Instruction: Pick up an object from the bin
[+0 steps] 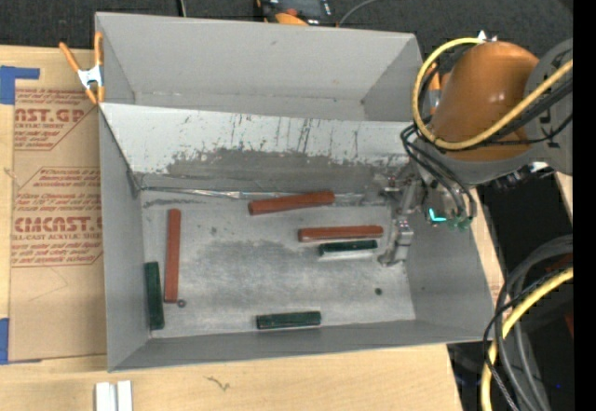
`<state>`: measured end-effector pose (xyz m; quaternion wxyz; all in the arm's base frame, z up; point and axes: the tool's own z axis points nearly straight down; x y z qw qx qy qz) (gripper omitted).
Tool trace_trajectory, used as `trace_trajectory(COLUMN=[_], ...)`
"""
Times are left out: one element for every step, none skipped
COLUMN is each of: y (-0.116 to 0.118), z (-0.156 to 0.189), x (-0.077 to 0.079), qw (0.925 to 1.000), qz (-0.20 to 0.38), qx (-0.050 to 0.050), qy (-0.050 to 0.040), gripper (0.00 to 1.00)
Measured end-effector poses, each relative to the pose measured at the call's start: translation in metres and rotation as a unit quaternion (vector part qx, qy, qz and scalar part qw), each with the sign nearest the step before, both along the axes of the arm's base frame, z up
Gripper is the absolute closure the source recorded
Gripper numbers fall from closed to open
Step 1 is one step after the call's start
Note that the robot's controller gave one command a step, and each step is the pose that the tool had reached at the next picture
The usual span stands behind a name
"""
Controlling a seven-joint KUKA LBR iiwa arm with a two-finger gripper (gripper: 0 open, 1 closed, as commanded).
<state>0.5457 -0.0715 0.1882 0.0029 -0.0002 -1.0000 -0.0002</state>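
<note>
Gripper (393,251), jaw spread impossible to tell, low near the bin (251,55)'s right wall beside red-brown bar (340,233) and dark green bar (347,249); a grab risks snagging the 2 together.

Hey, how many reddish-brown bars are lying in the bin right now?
3. One reddish-brown bar lies farthest back, a second lies just in front of it, beside a dark green bar, and a third lies at the far left. None seems hidden.

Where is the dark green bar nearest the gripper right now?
In the camera view, the dark green bar lies right of centre on the floor of the bin, just below a red bar, its right end beside the gripper.
</note>
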Motion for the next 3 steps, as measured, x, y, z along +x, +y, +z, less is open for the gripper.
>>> trace_trajectory(y=[0.0,-0.001,-0.003], z=[-0.121,-0.117,0.051], x=[0.042,0.043,0.027], qw=[0.9983,0.9983,0.9977], qz=[0.058,0.058,0.067], qx=[0.0,-0.001,-0.001], qy=[-0.0036,-0.0038,-0.0081], gripper=[0.0,1.0,1.0])
